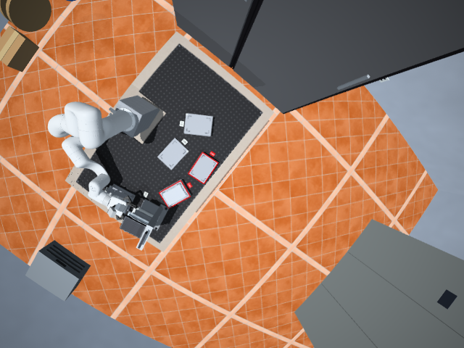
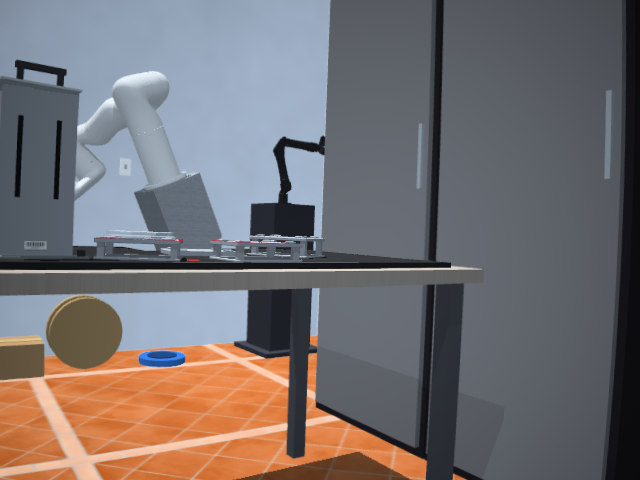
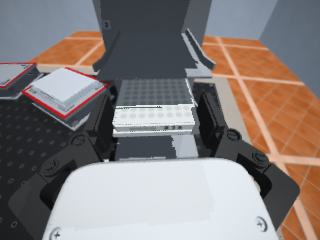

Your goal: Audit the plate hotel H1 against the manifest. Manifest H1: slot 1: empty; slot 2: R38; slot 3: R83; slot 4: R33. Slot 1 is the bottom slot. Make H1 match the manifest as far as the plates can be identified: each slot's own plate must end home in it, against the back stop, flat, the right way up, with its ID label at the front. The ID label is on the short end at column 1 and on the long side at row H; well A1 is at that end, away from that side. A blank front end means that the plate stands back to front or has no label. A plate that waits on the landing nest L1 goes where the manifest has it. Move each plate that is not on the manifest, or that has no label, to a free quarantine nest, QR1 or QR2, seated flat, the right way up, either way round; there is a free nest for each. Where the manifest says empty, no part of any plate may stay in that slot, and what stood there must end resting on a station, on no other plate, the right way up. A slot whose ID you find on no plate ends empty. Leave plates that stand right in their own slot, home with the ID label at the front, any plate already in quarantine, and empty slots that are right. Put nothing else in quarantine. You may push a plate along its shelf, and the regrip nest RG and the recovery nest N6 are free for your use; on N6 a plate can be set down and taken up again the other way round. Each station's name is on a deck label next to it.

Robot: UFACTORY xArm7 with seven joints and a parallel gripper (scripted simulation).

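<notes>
Hand [image 3: 155, 117] clamped on a white well plate [image 3: 153, 118] at centre frame, its far end inside the dark plate hotel [image 3: 145, 35]. Red-rimmed nest [image 3: 67, 90] at left.

White plate [image 3: 153, 116]; red-rimmed nests [image 1: 174, 193]; black dotted mat [image 1: 194, 90]; orange tiles [image 1: 284, 194].

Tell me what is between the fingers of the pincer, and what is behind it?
The pincer is shut on a white well plate. Behind it stands the dark plate hotel; a shelf with flared side guides shows above the plate.
</notes>
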